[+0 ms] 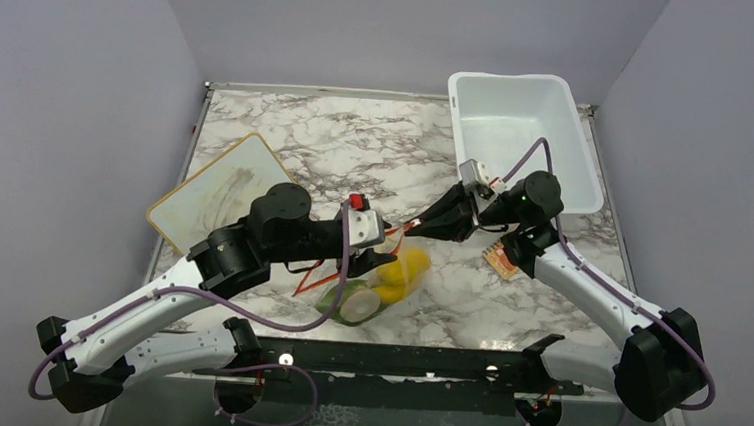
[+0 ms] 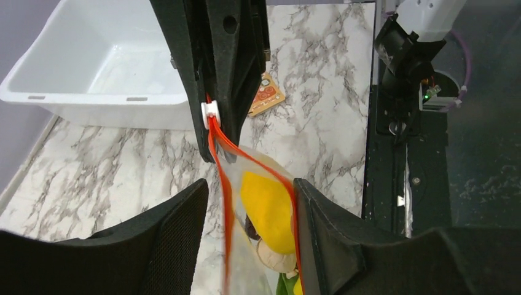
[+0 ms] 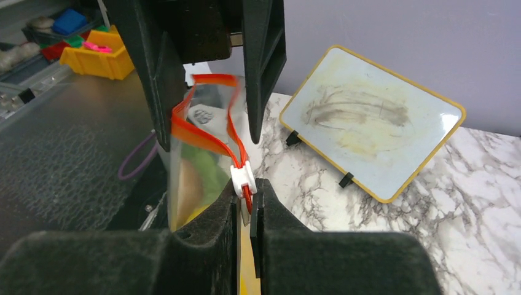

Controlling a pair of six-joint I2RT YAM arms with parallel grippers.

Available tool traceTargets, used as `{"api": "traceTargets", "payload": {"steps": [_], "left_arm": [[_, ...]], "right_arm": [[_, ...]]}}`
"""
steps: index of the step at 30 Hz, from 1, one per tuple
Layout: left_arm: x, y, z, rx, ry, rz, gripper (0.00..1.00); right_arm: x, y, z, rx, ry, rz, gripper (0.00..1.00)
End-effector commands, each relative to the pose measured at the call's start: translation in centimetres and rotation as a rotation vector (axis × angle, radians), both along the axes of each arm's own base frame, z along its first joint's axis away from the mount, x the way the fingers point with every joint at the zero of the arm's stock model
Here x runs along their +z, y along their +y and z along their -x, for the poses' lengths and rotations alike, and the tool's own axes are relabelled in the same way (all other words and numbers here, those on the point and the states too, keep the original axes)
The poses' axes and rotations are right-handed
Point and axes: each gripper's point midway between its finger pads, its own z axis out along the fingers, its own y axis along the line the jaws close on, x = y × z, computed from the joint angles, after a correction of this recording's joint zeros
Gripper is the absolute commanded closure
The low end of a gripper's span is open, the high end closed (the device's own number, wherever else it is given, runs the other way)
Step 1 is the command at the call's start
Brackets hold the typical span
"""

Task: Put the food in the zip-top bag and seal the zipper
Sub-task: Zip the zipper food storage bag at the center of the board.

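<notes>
The clear zip-top bag [image 1: 373, 288] hangs in the air between my two grippers at the table's middle front. It holds the food: a yellow fruit [image 2: 267, 209], a beige round piece [image 2: 273, 255] and green leaf [image 2: 285, 286]. Its red-orange zipper [image 2: 215, 138] is parted, so the mouth gapes. My right gripper [image 3: 247, 187] is shut on the zipper's end just behind the white slider [image 3: 242, 175]. My left gripper [image 2: 250, 184] is open and straddles the bag's mouth; one strip touches its right finger [image 2: 325, 233]. In the top view the left gripper [image 1: 387, 249] and the right gripper [image 1: 420, 226] are close together.
A white tub [image 1: 581, 177] stands at the back right. A small orange patterned square [image 1: 502, 259] lies under the right arm. A yellow-rimmed board [image 1: 216, 197] lies at the left. A black rail [image 1: 393, 359] runs along the table's front edge.
</notes>
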Motion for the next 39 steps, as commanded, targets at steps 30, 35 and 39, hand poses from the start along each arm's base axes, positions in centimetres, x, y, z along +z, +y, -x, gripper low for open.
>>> {"api": "traceTargets", "payload": {"steps": [30,35,39], "left_arm": [[0.4,-2.9,-3.9,0.084,0.004,-0.049,0.67],[-0.3,-2.9,-4.2,0.094,0.005,-0.072,0.67],[-0.3,-3.2,-4.4,0.095,0.009,-0.075,0.66]], "right_arm": [[-0.6,0.3,-0.5,0.012,0.076,0.123,0.99],[-0.7,0.2,-0.3,0.026,0.074,0.123,0.99],[-0.8,0.2,0.0,0.041,0.066,0.121,0.99]]}}
